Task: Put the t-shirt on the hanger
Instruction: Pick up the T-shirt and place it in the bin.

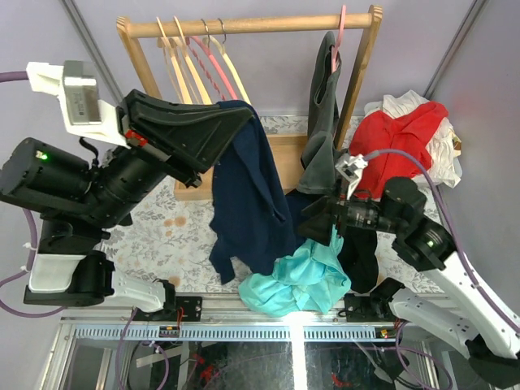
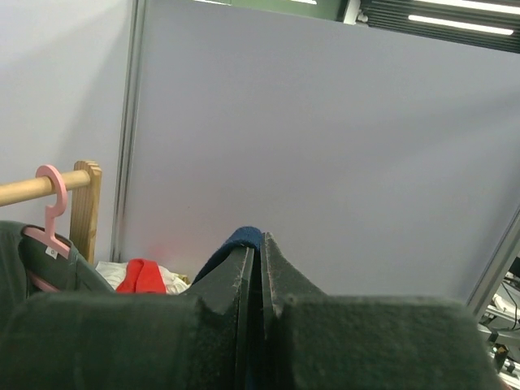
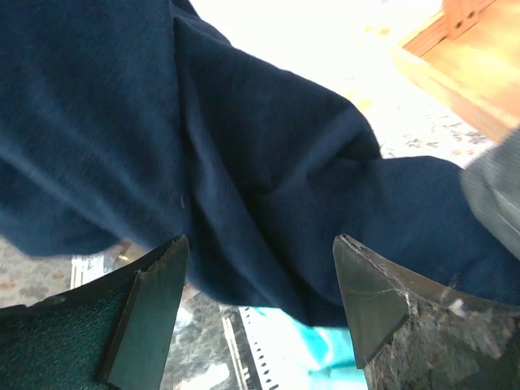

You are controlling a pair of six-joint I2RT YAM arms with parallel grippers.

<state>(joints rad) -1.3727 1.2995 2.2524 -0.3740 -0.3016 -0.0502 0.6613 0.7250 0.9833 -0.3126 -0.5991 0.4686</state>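
The navy t-shirt (image 1: 244, 203) hangs in a long fold from my left gripper (image 1: 244, 115), which is raised in front of the rack and shut on the shirt's top edge. In the left wrist view the jaws (image 2: 262, 244) are pressed together with a bit of blue cloth (image 2: 244, 238) at the tip. The slim cream hanger (image 1: 234, 73) hangs on the wooden rod just behind the left gripper. My right gripper (image 1: 313, 221) is open at the shirt's lower right edge. In the right wrist view its jaws (image 3: 260, 252) stand wide apart, with navy cloth (image 3: 244, 146) just beyond them.
The wooden rack (image 1: 252, 26) also holds light-wood hangers (image 1: 175, 65), pink hangers (image 1: 211, 61) and a grey-green top (image 1: 323, 122). A teal garment (image 1: 301, 276), a black garment (image 1: 361, 252) and a red and white pile (image 1: 410, 130) lie on the table.
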